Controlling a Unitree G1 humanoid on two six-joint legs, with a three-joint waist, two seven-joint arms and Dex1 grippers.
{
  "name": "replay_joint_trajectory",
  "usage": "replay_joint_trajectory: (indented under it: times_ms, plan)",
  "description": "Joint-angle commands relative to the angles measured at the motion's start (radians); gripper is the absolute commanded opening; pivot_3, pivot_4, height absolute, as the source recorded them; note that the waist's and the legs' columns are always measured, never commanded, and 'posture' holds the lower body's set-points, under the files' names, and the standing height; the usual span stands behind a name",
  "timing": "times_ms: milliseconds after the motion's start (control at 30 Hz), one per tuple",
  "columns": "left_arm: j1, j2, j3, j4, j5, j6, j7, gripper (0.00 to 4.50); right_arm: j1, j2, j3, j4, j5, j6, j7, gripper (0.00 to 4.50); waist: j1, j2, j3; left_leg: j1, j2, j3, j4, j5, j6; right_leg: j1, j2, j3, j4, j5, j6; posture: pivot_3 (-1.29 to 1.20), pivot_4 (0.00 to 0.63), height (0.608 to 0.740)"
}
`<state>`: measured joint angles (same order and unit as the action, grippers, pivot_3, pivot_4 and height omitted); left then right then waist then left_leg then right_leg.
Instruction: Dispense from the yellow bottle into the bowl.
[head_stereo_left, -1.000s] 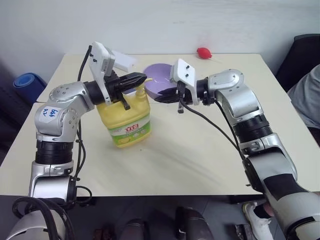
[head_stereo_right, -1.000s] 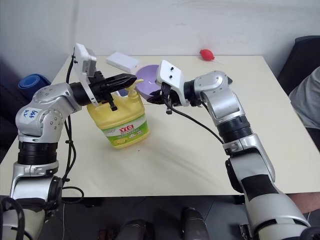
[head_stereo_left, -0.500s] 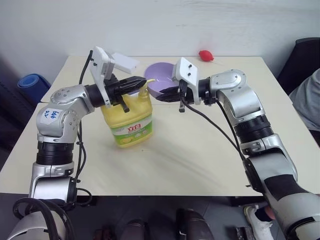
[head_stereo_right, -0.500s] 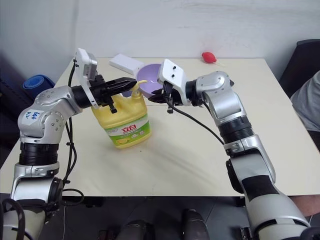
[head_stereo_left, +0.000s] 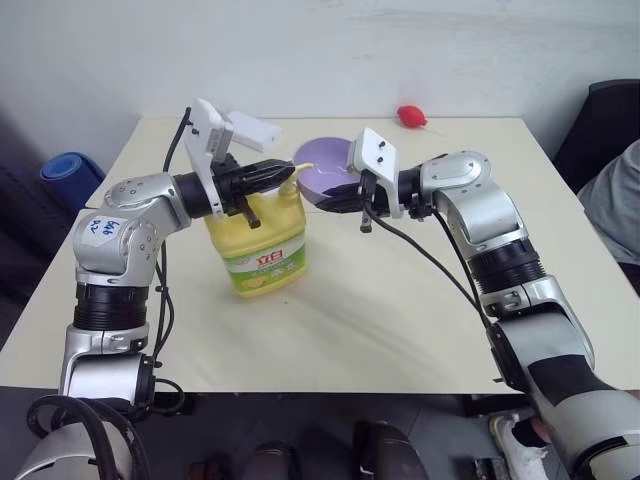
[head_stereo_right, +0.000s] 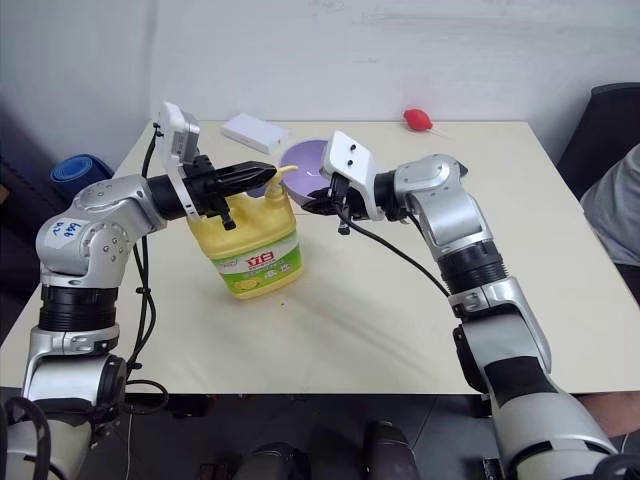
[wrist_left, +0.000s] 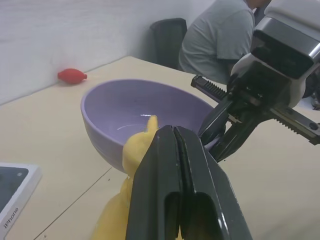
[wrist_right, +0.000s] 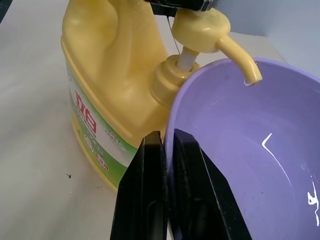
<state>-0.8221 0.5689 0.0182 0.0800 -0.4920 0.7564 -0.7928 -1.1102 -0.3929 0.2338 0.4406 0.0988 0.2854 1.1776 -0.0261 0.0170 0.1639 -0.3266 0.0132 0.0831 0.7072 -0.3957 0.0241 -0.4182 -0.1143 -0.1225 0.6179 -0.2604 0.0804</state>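
Table (head_stereo_left: 400, 320) of pale wood carries the yellow bottle (head_stereo_left: 262, 240), which stands upright near the robot's left side, its green-white label facing forward. Above it, the left hand (head_stereo_left: 283, 172) has its two black fingers pressed fully together and lies level across the top of the pump nozzle (wrist_right: 202, 27), holding nothing between them. The nozzle's spout reaches over the rim of the bowl (head_stereo_left: 325, 172), which sits just beside the bottle, lifted at the spout's tip. The right hand (head_stereo_left: 332, 198) is closed on the bowl's near rim, one finger inside the wall and one outside, as the right wrist view shows. A thin white streak lies inside the bowl. Farther back on the table rest a white box (head_stereo_left: 252, 129) and a small red thing (head_stereo_left: 409, 115).
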Motion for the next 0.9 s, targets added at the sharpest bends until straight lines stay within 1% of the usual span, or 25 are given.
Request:
replay_joint_trajectory:
  times_ms: [33,133,200,300,500,600,633,700,867,900]
  plan:
    - [0.088,-0.022,-0.104,0.086,0.047,0.100,0.002,0.02,-0.015,0.005,-0.007,-0.014,0.005,-0.020,0.000,0.00,0.000,0.000,0.001,0.003,-0.001,0.001,-0.003,0.000,0.000,0.002,0.000,0.001,-0.001,0.000,0.000,0.00,0.150,0.740]
    - [0.093,-0.032,-0.104,0.091,0.060,0.096,0.000,0.02,-0.016,0.011,-0.009,-0.010,0.003,-0.022,-0.002,0.00,0.000,0.001,0.000,0.009,0.000,-0.001,-0.008,0.000,-0.001,0.007,-0.001,0.000,-0.005,-0.001,0.000,0.00,0.150,0.740]
    - [0.089,-0.044,-0.089,0.093,0.057,0.079,-0.001,0.02,-0.016,0.012,-0.010,-0.010,0.002,-0.022,-0.003,0.00,0.000,0.001,0.000,0.009,0.001,-0.001,-0.008,0.000,-0.001,0.007,-0.002,0.000,-0.005,-0.001,0.000,0.00,0.150,0.740]
    - [0.085,-0.040,-0.052,0.040,0.018,0.061,-0.042,0.02,-0.011,0.007,-0.010,-0.018,0.002,-0.014,-0.003,0.00,0.000,0.001,0.000,0.008,0.001,-0.002,-0.008,0.000,-0.001,0.007,-0.003,0.000,-0.006,-0.001,0.000,0.00,0.150,0.740]
    - [0.083,0.021,0.028,-0.111,-0.108,0.119,-0.146,0.02,0.019,-0.020,-0.018,-0.041,0.003,-0.004,0.001,0.00,-0.001,0.000,0.002,0.005,0.002,-0.003,-0.008,0.000,-0.002,0.005,-0.003,-0.001,-0.007,-0.001,0.000,0.00,0.150,0.740]
    - [0.082,0.053,0.045,-0.145,-0.131,0.131,-0.165,0.02,0.031,-0.028,-0.022,-0.054,0.005,0.000,0.001,0.00,-0.003,0.000,0.003,0.000,0.002,-0.004,-0.008,0.000,-0.002,0.002,-0.002,-0.002,-0.008,-0.001,0.000,0.00,0.150,0.740]
    - [0.077,0.055,0.051,-0.143,-0.134,0.133,-0.159,0.02,0.032,-0.029,-0.022,-0.056,0.005,0.001,0.001,0.00,-0.003,0.000,0.003,-0.002,0.002,-0.004,-0.008,0.000,-0.002,0.000,-0.002,-0.002,-0.008,-0.001,0.000,0.00,0.150,0.740]
    - [0.030,0.028,0.082,-0.100,-0.126,0.096,-0.113,0.02,0.028,-0.027,-0.021,-0.043,0.002,-0.005,-0.006,0.00,-0.004,-0.001,0.004,-0.011,0.001,-0.004,-0.007,0.001,-0.001,-0.009,0.000,-0.003,-0.007,-0.001,0.000,0.00,0.150,0.740]
    - [-0.089,-0.034,0.096,0.022,-0.063,0.000,-0.002,0.02,0.020,-0.016,-0.015,-0.026,0.000,-0.019,-0.011,0.00,-0.002,-0.008,0.011,-0.014,0.001,-0.005,-0.007,0.003,-0.002,-0.010,0.002,-0.007,-0.006,-0.001,0.000,0.00,0.150,0.740]
    - [-0.109,-0.044,0.094,0.039,-0.057,-0.026,-0.003,0.02,0.019,-0.014,-0.014,-0.025,0.000,-0.021,-0.010,0.00,-0.002,-0.009,0.013,-0.015,0.000,-0.005,-0.007,0.003,-0.002,-0.010,0.002,-0.007,-0.007,-0.001,0.000,0.00,0.150,0.740]
